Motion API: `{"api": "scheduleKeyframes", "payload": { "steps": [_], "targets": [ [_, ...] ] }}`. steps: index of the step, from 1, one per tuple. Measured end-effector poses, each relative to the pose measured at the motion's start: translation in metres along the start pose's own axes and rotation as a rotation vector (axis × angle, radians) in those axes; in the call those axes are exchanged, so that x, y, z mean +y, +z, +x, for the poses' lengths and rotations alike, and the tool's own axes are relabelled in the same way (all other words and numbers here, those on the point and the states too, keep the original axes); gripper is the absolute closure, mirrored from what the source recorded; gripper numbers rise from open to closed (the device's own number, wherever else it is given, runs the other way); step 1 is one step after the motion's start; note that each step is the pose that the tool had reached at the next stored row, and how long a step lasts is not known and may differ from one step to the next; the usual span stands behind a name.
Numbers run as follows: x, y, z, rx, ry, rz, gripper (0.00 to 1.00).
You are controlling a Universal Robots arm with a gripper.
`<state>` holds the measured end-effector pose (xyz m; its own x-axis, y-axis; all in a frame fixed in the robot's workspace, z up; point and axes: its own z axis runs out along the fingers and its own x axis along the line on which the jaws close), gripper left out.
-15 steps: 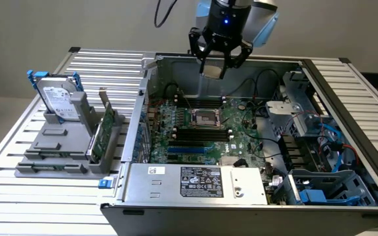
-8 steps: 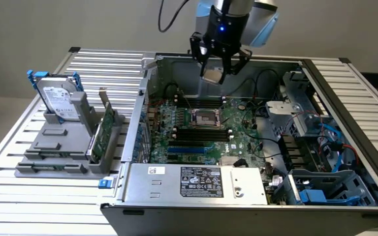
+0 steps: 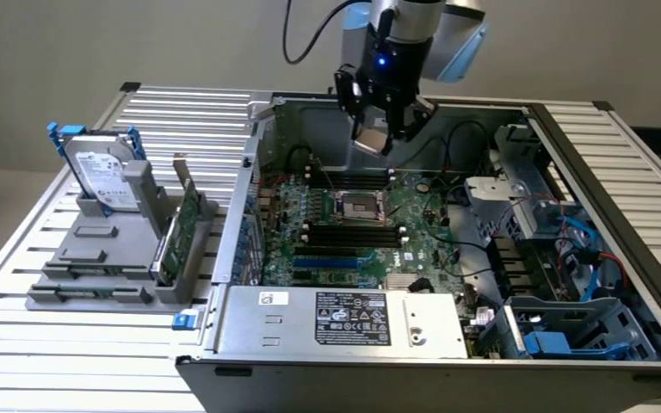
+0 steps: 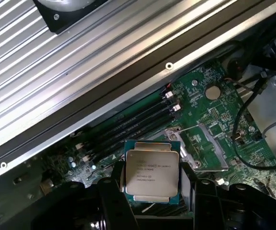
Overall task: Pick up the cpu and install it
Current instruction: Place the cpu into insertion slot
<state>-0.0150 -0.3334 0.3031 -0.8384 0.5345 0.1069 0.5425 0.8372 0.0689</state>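
- Exterior view: the black tool [image 3: 378, 134] hangs over the open grey metal computer case [image 3: 446, 370]. It grips the small flat square cpu with a silvery-grey metal top [image 3: 370, 139], high above the green motherboard [image 3: 423, 237] and its square metal socket [image 3: 361, 206].
- Wrist view: two black fingers [image 4: 111, 196] clamp the cpu [image 4: 152, 175] on opposite edges. The socket [image 4: 202, 143] lies below, not touching the cpu.

1 arm [image 3: 409, 30] reaches down from top edge of ext. view, last link approx. vertical. Blue-grey wrist [image 3: 464, 39] joint just behind it. Black gripper [image 3: 373, 138] points down, hangs in air, blue LED lit on body. 2 fingers [image 4: 110, 199] clamp cpu [image 4: 151, 176] on opposite edges, chip's metal top facing wrist cam.
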Motion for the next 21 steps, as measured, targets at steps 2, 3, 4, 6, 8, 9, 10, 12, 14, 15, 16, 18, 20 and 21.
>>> {"api": "scheduleKeyframes", "payload": {
  "steps": [2, 3, 4, 6, 8, 9, 10, 12, 14, 15, 16, 18, 20, 21],
  "targets": [
    [-0.0002, 0.0029, -0.0003, -0.0025, 0.036, -0.0039, 0.45],
    [-0.0003, 0.0043, -0.0005, -0.0038, 0.054, -0.0059, 0.45],
    [-0.0004, 0.0057, -0.0006, -0.005, 0.072, -0.0079, 0.45],
    [-0.0006, 0.0082, -0.0009, -0.0075, 0.108, -0.0116, 0.45],
    [-0.0007, 0.0097, -0.001, -0.01, 0.144, -0.0155, 0.45],
    [-0.0007, 0.0099, -0.0011, -0.0113, 0.163, -0.0173, 0.45],
    [-0.0007, 0.01, -0.0011, -0.0125, 0.18, -0.0191, 0.45],
    [-0.0007, 0.0101, -0.0012, -0.0128, 0.199, -0.0208, 0.45],
    [-0.0008, 0.0102, -0.0012, -0.013, 0.213, -0.0216, 0.45],
    [-0.0008, 0.0103, -0.0012, -0.0132, 0.22, -0.0221, 0.45],
    [-0.001, 0.0104, -0.0012, -0.0135, 0.224, -0.0222, 0.45],
    [-0.0022, 0.0104, -0.0009, -0.0156, 0.226, -0.0198, 0.45],
    [-0.0034, 0.0107, -0.0004, -0.0193, 0.228, -0.0155, 0.45],
    [-0.0036, 0.0112, -0.0002, -0.0217, 0.234, -0.0135, 0.45]
  ]
}}
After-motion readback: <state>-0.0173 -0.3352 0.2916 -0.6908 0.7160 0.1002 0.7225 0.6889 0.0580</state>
